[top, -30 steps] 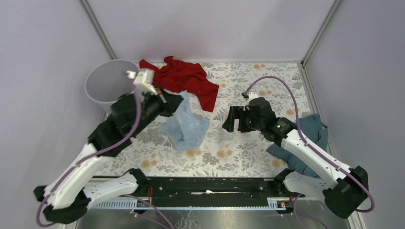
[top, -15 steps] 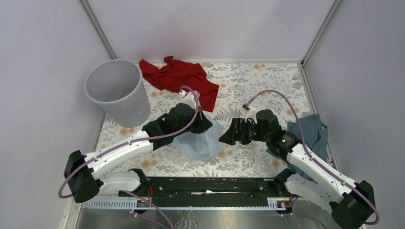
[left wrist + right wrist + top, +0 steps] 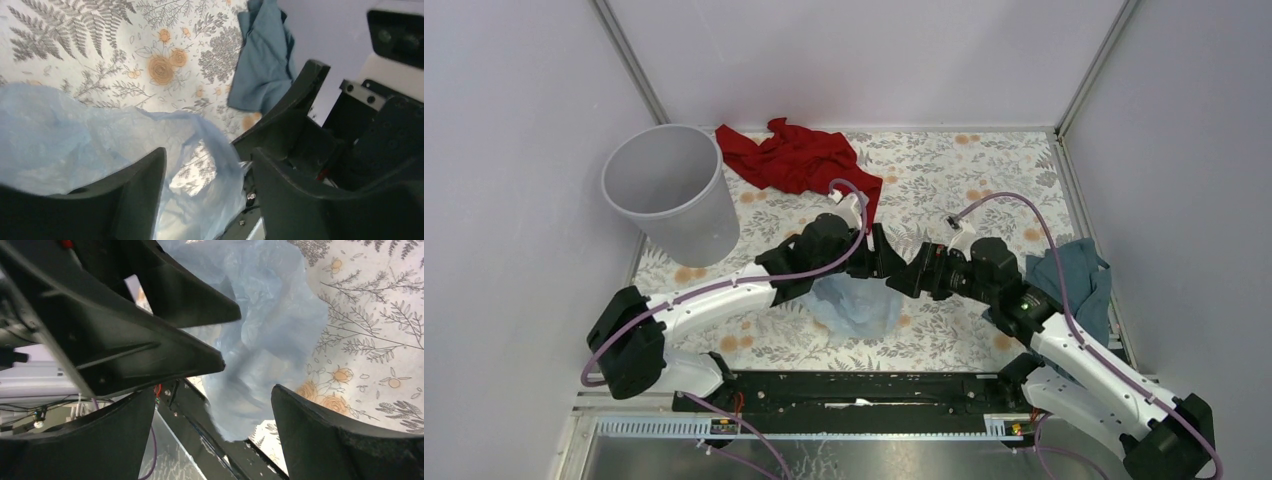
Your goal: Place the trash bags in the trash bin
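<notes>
The pale blue trash bag (image 3: 859,308) hangs crumpled above the floral tabletop near the middle front. My left gripper (image 3: 886,258) hovers over its far right edge, open, and the left wrist view shows the film of the trash bag (image 3: 75,145) sagging loose between its fingers (image 3: 125,200). My right gripper (image 3: 906,280) faces it closely from the right, open, with the trash bag (image 3: 270,315) just beyond its fingertips (image 3: 340,440). The light grey trash bin (image 3: 694,225) stands upright at the back left, apart from both grippers.
A red cloth (image 3: 799,160) lies at the back centre beside the bin. A dark teal cloth (image 3: 1074,275) sits at the right edge, behind my right arm. The two grippers nearly touch each other above the bag. The black rail (image 3: 854,385) runs along the near edge.
My left arm swung right from beside the bin, bringing the bag down over the table, and its jaws opened. My right gripper moved only slightly.
</notes>
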Tool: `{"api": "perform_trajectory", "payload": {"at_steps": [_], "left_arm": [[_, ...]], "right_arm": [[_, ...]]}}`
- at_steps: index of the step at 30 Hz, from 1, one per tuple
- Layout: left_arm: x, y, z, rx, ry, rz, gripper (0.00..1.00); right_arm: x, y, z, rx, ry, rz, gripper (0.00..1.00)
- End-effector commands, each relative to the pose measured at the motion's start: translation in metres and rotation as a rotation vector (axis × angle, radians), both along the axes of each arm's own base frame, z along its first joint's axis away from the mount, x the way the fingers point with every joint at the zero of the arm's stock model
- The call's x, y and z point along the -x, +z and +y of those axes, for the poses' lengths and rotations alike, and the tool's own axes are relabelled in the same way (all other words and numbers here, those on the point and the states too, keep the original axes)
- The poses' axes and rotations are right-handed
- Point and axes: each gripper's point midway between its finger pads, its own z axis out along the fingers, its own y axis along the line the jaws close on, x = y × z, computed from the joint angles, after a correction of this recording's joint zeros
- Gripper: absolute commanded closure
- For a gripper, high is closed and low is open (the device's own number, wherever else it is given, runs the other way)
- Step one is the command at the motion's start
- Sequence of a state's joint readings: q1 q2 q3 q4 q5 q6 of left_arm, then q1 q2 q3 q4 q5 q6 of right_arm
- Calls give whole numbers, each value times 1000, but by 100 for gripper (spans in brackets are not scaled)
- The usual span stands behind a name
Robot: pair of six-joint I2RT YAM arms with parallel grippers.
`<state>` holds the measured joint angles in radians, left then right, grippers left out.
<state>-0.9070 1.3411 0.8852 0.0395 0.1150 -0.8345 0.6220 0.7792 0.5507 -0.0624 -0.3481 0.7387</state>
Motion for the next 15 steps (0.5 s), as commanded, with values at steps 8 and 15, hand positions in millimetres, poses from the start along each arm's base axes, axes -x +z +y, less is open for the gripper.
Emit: {"api": "perform_trajectory", "payload": {"at_steps": [8,15], "left_arm": [[-4,87,64,-126,63,-260,1],[-32,34,135,-429,218,-196,5]], "right_arm": [[-47,-46,-53,259,-394,66,4],[-38,-49,-37,312,-201,6,7]]}}
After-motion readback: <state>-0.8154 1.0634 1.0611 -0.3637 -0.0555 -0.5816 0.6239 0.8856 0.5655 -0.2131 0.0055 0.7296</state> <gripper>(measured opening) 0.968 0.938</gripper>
